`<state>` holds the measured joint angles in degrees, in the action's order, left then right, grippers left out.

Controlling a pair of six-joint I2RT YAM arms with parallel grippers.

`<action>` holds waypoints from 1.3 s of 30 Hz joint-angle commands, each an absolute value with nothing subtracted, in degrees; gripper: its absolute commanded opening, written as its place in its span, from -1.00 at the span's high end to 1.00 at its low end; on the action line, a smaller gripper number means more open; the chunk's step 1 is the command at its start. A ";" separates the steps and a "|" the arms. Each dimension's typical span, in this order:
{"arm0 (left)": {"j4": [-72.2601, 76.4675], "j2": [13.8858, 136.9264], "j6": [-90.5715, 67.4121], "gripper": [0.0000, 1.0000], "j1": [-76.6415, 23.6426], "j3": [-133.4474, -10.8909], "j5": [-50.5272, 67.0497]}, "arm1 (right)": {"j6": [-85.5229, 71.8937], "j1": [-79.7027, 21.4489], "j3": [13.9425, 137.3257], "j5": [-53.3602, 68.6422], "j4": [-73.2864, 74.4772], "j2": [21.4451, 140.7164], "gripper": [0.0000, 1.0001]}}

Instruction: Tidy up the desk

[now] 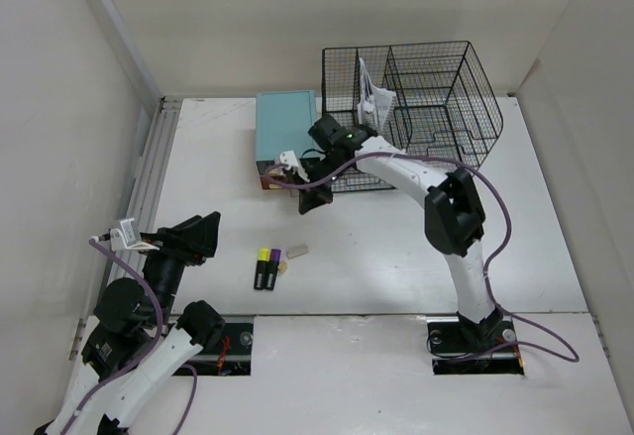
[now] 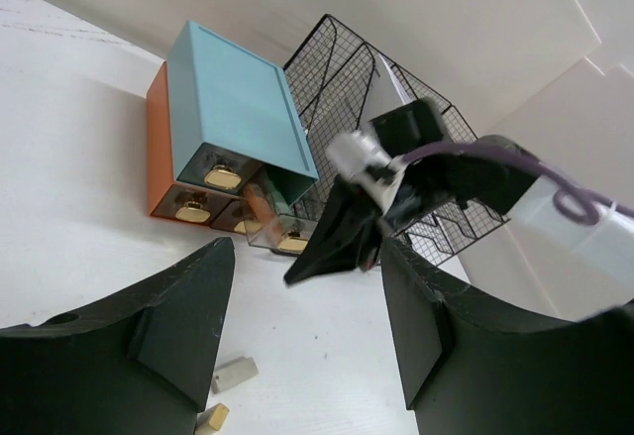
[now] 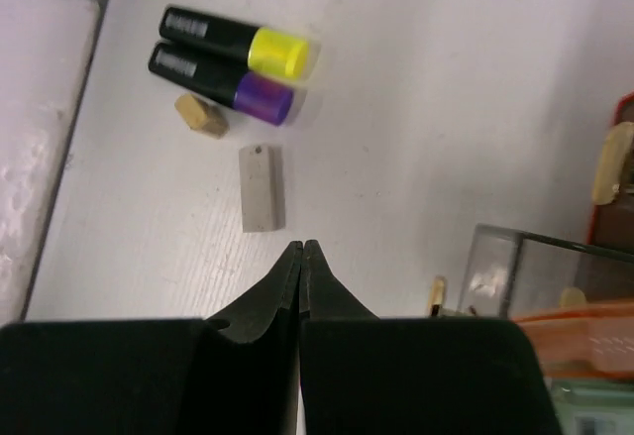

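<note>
Right gripper (image 3: pixel 300 249) is up by the storage corner, its two black fingers pressed flat together with nothing between them, tips pointing down at the desk (image 1: pixel 396 257), the big matte-white tabletop that fills the overhead view and carries everything else. At the back stands the black wire mesh file rack (image 1: pixel 446 88), a few papers upright in it. Just beside it on the left is the teal-topped drawer box (image 1: pixel 285 126), and one clear plastic drawer (image 3: pixel 495 267) is pulled out of it, with a long orange item (image 3: pixel 584 318) lying inside. Out in the open, well apart from the box, lie the black highlighter with a yellow cap (image 3: pixel 238 41) and the black highlighter with a purple cap (image 3: pixel 220 80), side by side and touching. Near them lie the small grey rectangular block (image 3: pixel 263 189) and, smallest of all, a tan nub (image 3: pixel 201 115). My read is that the drawer needs feeding with those strays. So lift clear of the drawer front, part the fingers before descending, take the grey block across its narrow width, and keep well off the highlighters. Whether the closed fingers touch the drawer, I cannot tell. Left gripper (image 1: pixel 206 237) hangs near the front-left, fingers part open and empty.
</note>
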<state>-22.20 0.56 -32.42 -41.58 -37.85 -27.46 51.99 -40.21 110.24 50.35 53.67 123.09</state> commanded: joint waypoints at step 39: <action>-11.98 5.02 -41.92 0.14 -41.84 -31.12 -25.42 | 26.63 -47.20 93.60 -20.05 6.67 112.94 1.00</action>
